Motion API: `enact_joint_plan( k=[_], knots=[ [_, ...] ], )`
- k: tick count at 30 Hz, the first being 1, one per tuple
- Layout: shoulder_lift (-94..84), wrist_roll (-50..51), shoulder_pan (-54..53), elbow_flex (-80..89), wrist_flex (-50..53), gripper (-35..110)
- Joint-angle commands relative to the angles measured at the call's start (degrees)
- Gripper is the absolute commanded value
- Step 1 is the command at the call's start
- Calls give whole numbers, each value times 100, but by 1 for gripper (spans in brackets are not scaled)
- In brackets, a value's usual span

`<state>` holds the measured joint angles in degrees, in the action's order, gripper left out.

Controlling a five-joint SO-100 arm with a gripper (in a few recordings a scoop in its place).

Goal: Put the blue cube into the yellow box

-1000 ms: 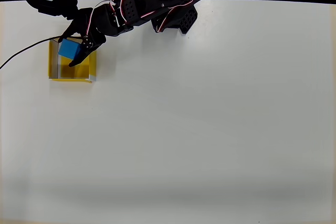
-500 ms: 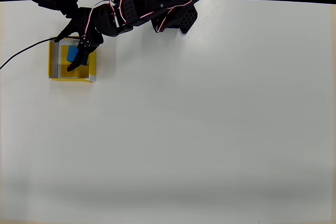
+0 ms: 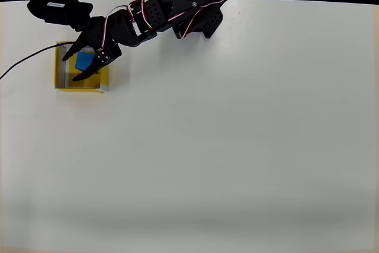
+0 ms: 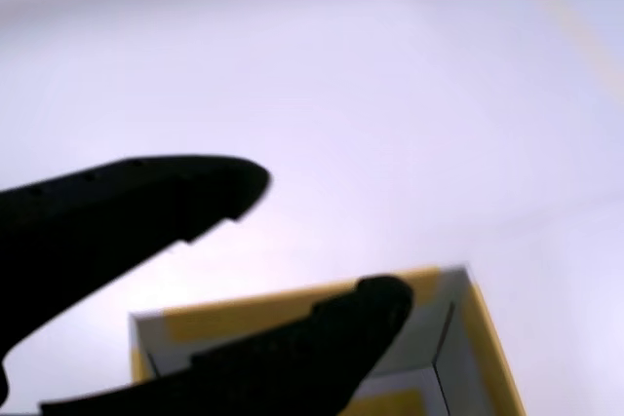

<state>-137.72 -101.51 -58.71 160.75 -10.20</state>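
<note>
Overhead view: the blue cube (image 3: 85, 61) is seen resting inside the yellow box (image 3: 61, 74) at the tabletop's (image 3: 237, 146) far left. The gripper (image 3: 74, 67) is spread open above it. A straight upward withdrawal is advised, so the walls are not clipped.

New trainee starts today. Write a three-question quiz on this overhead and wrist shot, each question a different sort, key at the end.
1. True or false: the blue cube lies inside the yellow box.
2. Multiple choice: in the overhead view, the tool is
A) shut on the cube
B) open, fingers spread over the box
C) resting on bare table at the right
3. Fill in: in the overhead view the box sits near the table's upper ____ corner.

Key: 1 true; 2 B; 3 left.
</note>
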Motion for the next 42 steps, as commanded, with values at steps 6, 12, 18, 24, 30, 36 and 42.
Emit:
enact_joint_plan(
  k=[6, 12, 18, 24, 30, 36, 42],
  knots=[
    [-1397, -422, 923, -35, 624, 1],
    [-2285, -519, 1819, -18, 2021, 0],
    [-3463, -220, 2813, 396, 3876, 0],
    [-4333, 176, 3621, 404, 6328, 0],
    [-4781, 571, 4122, 571, 7910, 0],
    [-5106, 765, 4307, 1081, 8394, 0],
    [-5300, 949, 4570, 1512, 8631, 0]
  ],
)
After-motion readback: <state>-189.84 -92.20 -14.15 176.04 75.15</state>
